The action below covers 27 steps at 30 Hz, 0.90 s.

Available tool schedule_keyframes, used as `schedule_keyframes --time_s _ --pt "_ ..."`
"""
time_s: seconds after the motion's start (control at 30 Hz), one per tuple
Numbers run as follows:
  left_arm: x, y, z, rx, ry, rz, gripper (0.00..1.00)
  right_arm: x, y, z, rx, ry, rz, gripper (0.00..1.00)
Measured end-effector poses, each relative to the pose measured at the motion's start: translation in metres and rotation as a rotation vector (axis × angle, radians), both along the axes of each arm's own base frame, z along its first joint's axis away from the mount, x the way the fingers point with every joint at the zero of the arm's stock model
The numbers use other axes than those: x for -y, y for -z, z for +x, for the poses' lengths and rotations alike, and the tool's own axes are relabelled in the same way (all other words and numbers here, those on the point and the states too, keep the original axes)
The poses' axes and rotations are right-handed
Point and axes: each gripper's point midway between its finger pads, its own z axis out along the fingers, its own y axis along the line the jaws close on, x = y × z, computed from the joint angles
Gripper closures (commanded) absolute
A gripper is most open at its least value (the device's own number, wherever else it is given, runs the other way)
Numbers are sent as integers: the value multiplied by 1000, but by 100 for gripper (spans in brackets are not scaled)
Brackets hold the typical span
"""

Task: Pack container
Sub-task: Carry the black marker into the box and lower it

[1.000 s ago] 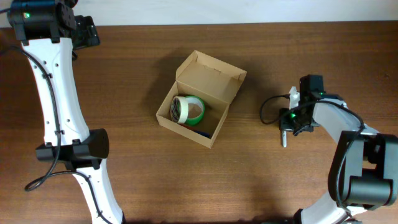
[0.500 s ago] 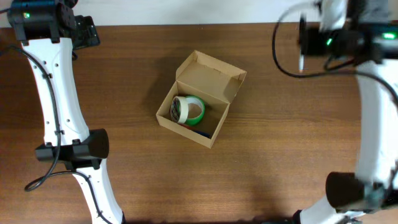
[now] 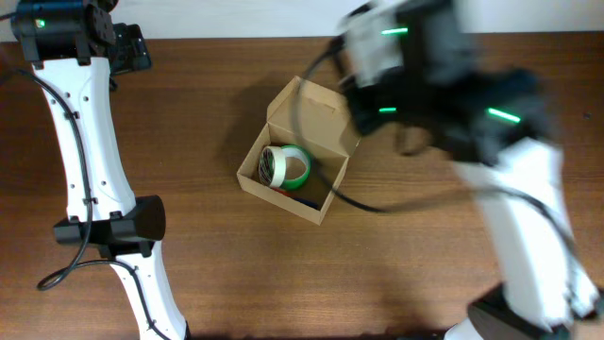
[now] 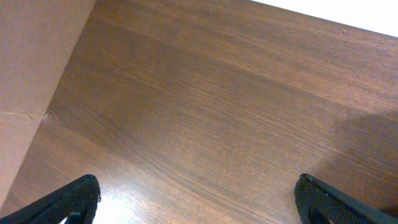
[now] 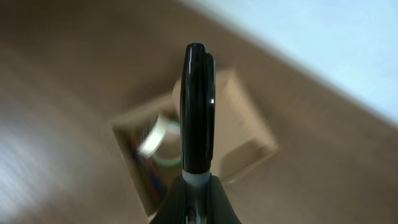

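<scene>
Right claw (image 5: 198, 188) grips a black pen-like stick (image 5: 198, 106) above the open container (image 3: 279, 201) (green tape roll (image 3: 300, 171) inside), left claw (image 4: 199, 202) splayed over the desk (image 4: 217, 93).

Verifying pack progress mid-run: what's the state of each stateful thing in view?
Tan cardboard box: flap lid open, sitting on the table.
Green and cream tape rolls: inside the box.
Slim black pen-like object: clamped, held over the box.
Right gripper: shut on that object.
Left gripper: open, empty.
</scene>
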Motion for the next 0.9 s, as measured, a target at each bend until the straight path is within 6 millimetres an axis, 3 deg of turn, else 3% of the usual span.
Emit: schedule_keyframes --time_s 0.13,0.17,0.27,0.53,0.73,0.9 --pt "0 0 0 0 0 0 0 -33 115 -5 -231 -69 -166 96" --pt "0 0 0 0 0 0 0 -39 137 -9 -270 -85 -198 96" --pt "0 0 0 0 0 0 0 -53 178 -20 -336 -128 -256 96" --pt "0 0 0 0 0 0 0 -78 214 -34 -369 -330 -330 96" --pt "0 0 0 0 0 0 0 -84 252 -38 -441 -408 -364 96" --pt "0 0 0 0 0 0 0 -92 258 -41 -462 -438 -333 96"
